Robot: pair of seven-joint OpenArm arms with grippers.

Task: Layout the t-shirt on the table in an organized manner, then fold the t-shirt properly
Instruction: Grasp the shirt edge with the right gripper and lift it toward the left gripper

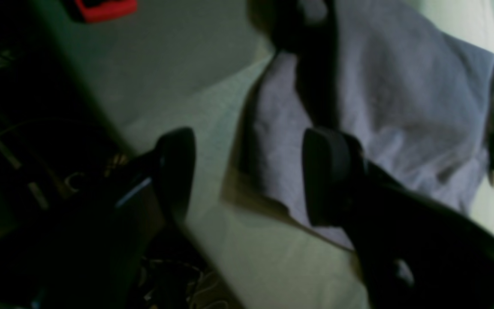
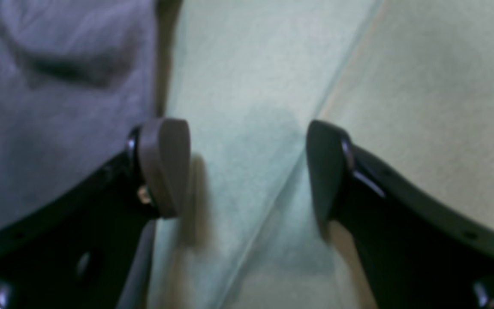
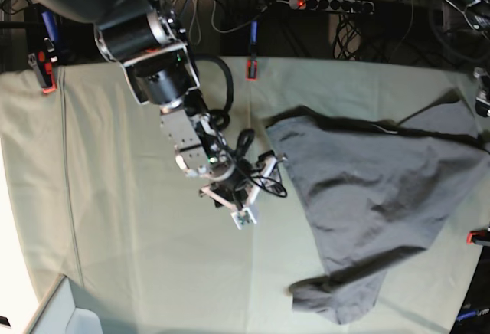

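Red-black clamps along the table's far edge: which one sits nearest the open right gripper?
The red-black clamp at mid-edge, just beyond the right gripper; the other clamp sits near the far corner.

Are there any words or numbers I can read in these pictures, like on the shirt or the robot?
None can be read.
The t-shirt is plain grey, with no print.
The table cloth has no writing.
The right end effector shows no label clear enough to read; both wrist views are blurred.
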